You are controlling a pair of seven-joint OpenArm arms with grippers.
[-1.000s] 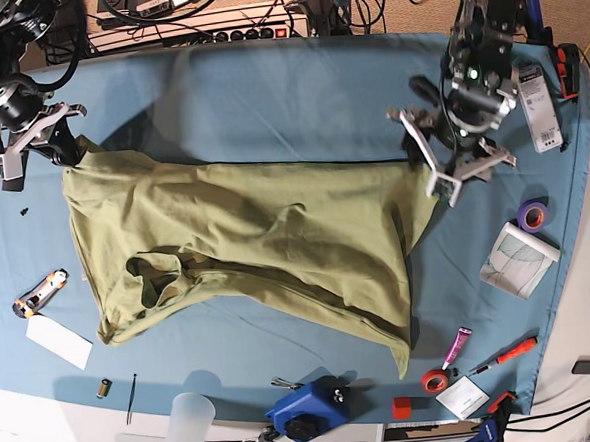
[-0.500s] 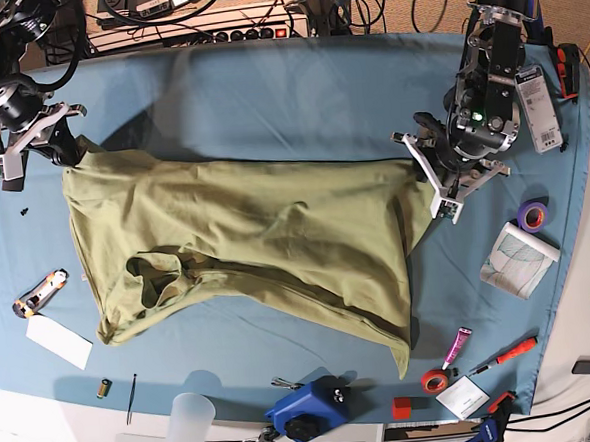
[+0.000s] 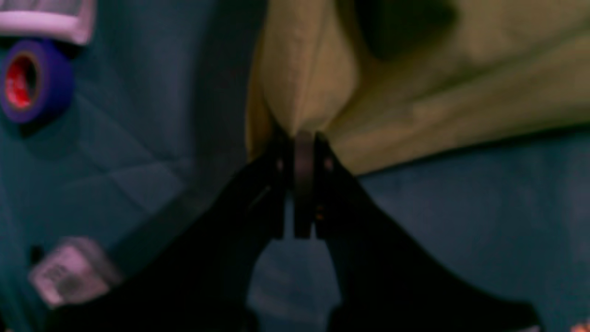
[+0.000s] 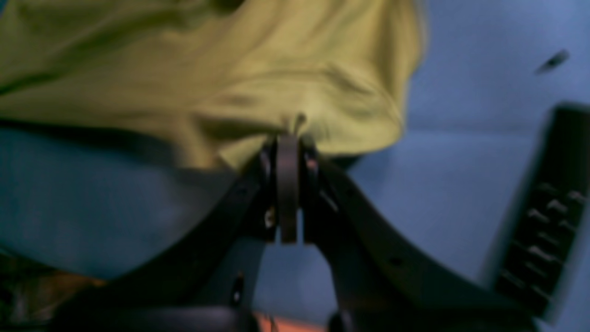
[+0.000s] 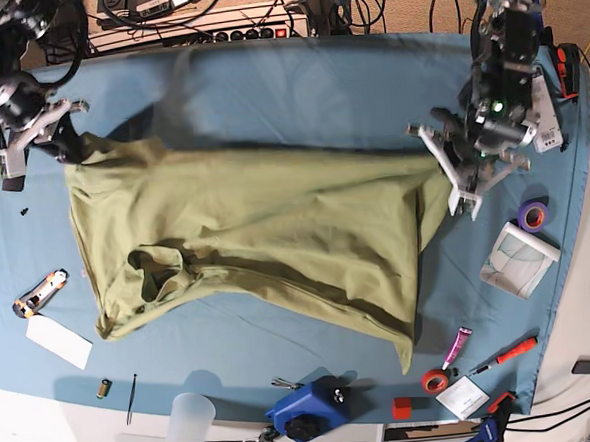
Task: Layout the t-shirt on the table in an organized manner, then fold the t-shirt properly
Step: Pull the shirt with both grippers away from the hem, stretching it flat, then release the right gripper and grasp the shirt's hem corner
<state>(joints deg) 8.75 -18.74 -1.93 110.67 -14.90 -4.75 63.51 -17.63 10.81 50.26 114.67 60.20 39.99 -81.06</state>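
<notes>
Both grippers, left [image 3: 304, 138] and right [image 4: 288, 138], are clamped on opposite edges of the t-shirt [image 5: 246, 234]; I judge, though blurred, they tension it for flattening on the table [image 5: 297, 91].

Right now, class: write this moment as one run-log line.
left gripper: shut on t-shirt | right gripper: shut on t-shirt | t-shirt: stretched over table

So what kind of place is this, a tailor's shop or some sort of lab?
Most likely a robotics lab or workshop. Two robot arms grip an olive t-shirt over a blue-draped table, power strips and cables run along the far edge, and tools like a red screwdriver and tape rolls lie around.
</notes>
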